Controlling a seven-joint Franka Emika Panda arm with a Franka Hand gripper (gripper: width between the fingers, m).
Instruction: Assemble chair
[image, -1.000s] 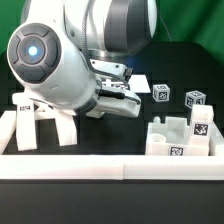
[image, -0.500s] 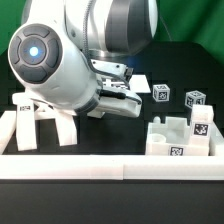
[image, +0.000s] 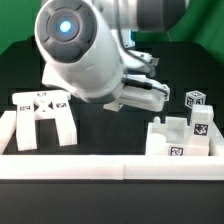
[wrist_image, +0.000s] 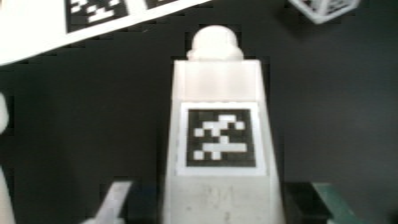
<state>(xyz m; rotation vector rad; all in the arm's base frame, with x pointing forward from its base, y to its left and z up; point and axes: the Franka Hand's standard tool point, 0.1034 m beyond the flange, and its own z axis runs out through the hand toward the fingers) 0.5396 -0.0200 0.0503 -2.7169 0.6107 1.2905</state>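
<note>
In the wrist view a white chair bar (wrist_image: 222, 110) with a square tag and a rounded peg at its far end fills the space between my fingers. My gripper (wrist_image: 222, 202) is shut on it, one finger (wrist_image: 119, 203) on each side. In the exterior view the gripper (image: 152, 96) hangs above the dark table, between the white leg frame (image: 42, 116) at the exterior view's left and a stepped white chair block (image: 180, 137) at its right. The arm's body hides most of the held bar there.
A low white border wall (image: 110, 168) runs along the front. A small tagged cube (image: 195, 100) stands behind the stepped block. In the wrist view a tagged white slab (wrist_image: 89, 25) lies beyond the bar and a cube corner (wrist_image: 329, 8) shows past it.
The arm has swung toward the exterior view's right and risen, uncovering the tagged top of the leg frame. The grip has closed on the bar.
</note>
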